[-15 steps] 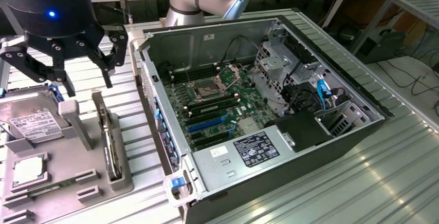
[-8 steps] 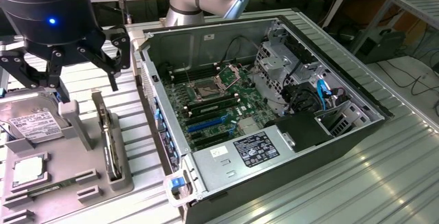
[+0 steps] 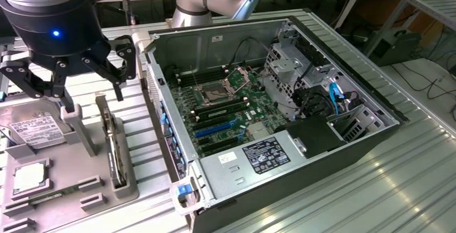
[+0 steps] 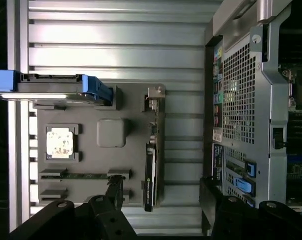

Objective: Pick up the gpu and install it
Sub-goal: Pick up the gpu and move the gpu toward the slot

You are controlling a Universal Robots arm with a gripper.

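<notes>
The gpu stands on its edge in a slot of the grey holder tray, at the exterior view's left, beside the open computer case. In the wrist view the gpu is a thin dark card with a silver end bracket. My gripper hangs above the tray and the card, open, with nothing between its fingers. Seen from the wrist, the two black fingers stand either side of the card's line, apart from it, around my gripper.
The tray also holds a silver hard drive in a blue caddy, a processor chip and a memory stick. The case lies on its side on a ribbed metal table, motherboard exposed.
</notes>
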